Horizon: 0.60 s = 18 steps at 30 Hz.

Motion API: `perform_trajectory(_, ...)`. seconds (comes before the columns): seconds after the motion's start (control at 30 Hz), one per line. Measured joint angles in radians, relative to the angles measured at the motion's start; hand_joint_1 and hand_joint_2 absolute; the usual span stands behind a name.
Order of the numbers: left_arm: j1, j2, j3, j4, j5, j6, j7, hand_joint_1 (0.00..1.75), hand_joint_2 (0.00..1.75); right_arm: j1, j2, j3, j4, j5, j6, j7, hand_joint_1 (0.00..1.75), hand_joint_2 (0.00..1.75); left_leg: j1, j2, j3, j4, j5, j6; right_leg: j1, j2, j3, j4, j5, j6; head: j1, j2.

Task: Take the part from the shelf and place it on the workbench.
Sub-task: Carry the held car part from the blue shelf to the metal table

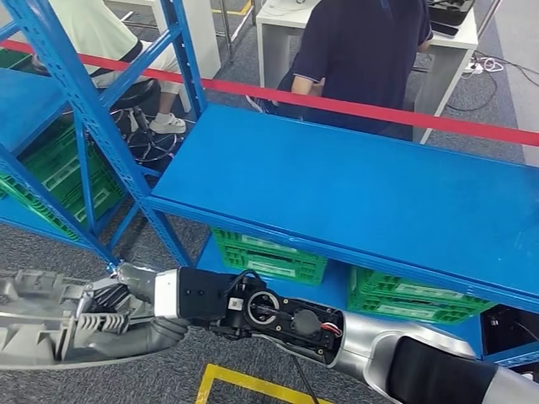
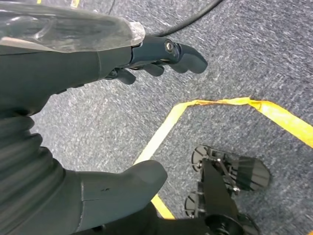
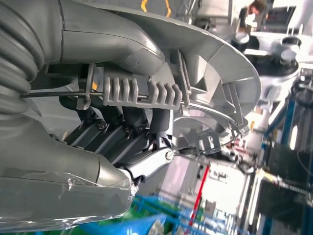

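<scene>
My right robot hand point(image 1: 104, 316) grips the grey part point(image 1: 34, 324) by its ribbed edge. It looks stiff, light, awkwardly broad. My left robot hand point(image 2: 110, 122) hangs spread, holding nothing.

Looked down on a long shelf board point(image 1: 356, 194) spanning centre to right, joined at its left end to the slanted posts of a rack point(image 1: 76, 93). Found two stacks of crates side by side beneath the board, one point(image 1: 270, 257) left, the other point(image 1: 413, 299) right, and more crates point(image 1: 63, 177) low in the rack at left. Saw a barrier tape point(image 1: 381, 109) stretched behind the board, a seated person point(image 1: 362, 50) just behind that, a table point(image 1: 445, 59) beyond, and a stool point(image 1: 136, 97) behind the rack. Held the part point(image 1: 38, 328) at lower left in the right hand point(image 1: 127, 316), before the rack, above a floor line point(image 1: 248, 383).
</scene>
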Motion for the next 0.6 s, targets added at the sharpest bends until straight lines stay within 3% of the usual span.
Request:
perform_trajectory(0.1,-0.001,0.0,0.0,0.0,0.002,0.001,0.0,0.0,1.75,-0.001,0.005,0.001,0.003,0.0,0.004,-0.004,1.69,1.75,-0.004,-0.011,0.006,-0.023,0.008,0.01,0.002,-0.007,0.002,-0.003,-0.004,0.014,0.002,0.0)
perform_trajectory(0.17,0.001,0.0,0.0,0.0,0.005,0.002,0.0,0.0,1.75,-0.002,0.008,0.001,0.005,-0.001,0.003,-0.005,1.69,1.75,0.001,-0.019,0.01,-0.03,0.013,0.019,0.001,-0.002,-0.009,0.029,-0.03,0.023,0.006,0.0)
perform_trajectory(0.27,0.001,0.001,0.0,0.0,0.01,0.003,0.0,0.0,1.75,-0.005,0.009,0.001,0.01,-0.002,0.004,-0.005,1.69,1.75,0.001,-0.028,0.013,-0.033,0.015,0.028,0.0,0.013,-0.093,0.223,-0.131,0.03,0.016,0.0)
perform_trajectory(0.3,0.002,0.002,0.001,0.0,0.013,0.003,0.0,0.0,1.75,-0.005,0.009,0.001,0.012,-0.003,0.005,-0.005,1.69,1.75,0.0,-0.032,0.013,-0.033,0.014,0.029,-0.001,0.015,-0.12,0.283,-0.152,0.031,0.018,0.0)
perform_trajectory(0.33,0.002,0.002,0.001,0.0,0.015,0.003,0.0,0.0,1.75,-0.005,0.009,0.001,0.015,-0.003,0.007,-0.005,1.69,1.75,0.0,-0.038,0.014,-0.032,0.014,0.029,-0.001,0.016,-0.132,0.309,-0.154,0.032,0.02,0.0)
perform_trajectory(0.37,0.002,0.003,0.001,0.0,0.018,0.003,0.0,0.0,1.75,-0.006,0.009,0.001,0.017,-0.003,0.009,-0.005,1.69,1.75,0.0,-0.044,0.015,-0.032,0.013,0.029,-0.001,0.016,-0.124,0.292,-0.135,0.031,0.022,0.0)
perform_trajectory(0.47,0.002,0.002,0.001,0.0,0.023,0.005,0.0,0.0,1.75,-0.012,0.012,0.001,0.019,-0.003,0.019,-0.006,1.69,1.75,-0.001,-0.063,0.018,-0.026,0.009,0.022,-0.001,0.035,-0.024,0.083,-0.033,0.021,0.031,0.0)
perform_trajectory(0.53,0.002,0.002,0.001,0.0,0.024,0.007,0.0,0.0,1.75,-0.018,0.016,0.001,0.021,-0.003,0.023,-0.007,1.69,1.75,-0.002,-0.071,0.014,-0.022,0.007,0.013,0.0,0.049,0.012,0.005,-0.012,0.014,0.031,0.0)
perform_trajectory(0.6,0.003,0.004,0.001,0.0,0.023,0.008,-0.001,0.0,1.75,-0.02,0.019,0.0,0.023,-0.003,0.024,-0.007,1.69,1.75,0.0,-0.076,0.012,-0.023,0.008,0.003,0.002,0.046,0.014,-0.003,-0.012,0.006,0.026,0.0)
